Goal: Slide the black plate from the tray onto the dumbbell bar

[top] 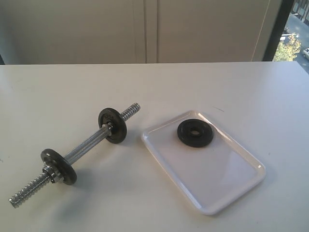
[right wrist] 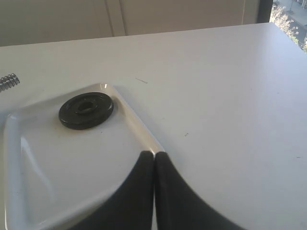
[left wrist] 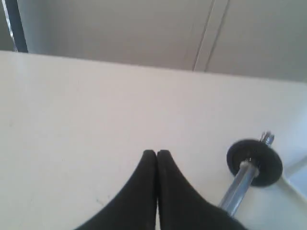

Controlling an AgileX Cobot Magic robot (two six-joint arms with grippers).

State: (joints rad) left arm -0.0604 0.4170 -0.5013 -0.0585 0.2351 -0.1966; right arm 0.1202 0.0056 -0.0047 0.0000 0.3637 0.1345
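Note:
The black plate (top: 195,133) lies flat in the far part of the white tray (top: 227,186), right of centre on the table; the right wrist view shows the plate (right wrist: 86,110) and the tray (right wrist: 29,191) too. The chrome dumbbell bar (top: 89,144) lies diagonally on the left, with two duller discs (top: 113,124) (top: 58,166) threaded on it. Neither gripper shows in the exterior view. My left gripper (left wrist: 156,153) is shut and empty above bare table, with the bar (left wrist: 237,189) to one side of it. My right gripper (right wrist: 154,154) is shut and empty, well above the table.
The white table (top: 154,87) runs back to a pale wall. A window strip (top: 294,34) stands at the far right. One threaded bar end (right wrist: 8,81) shows in the right wrist view beyond the tray.

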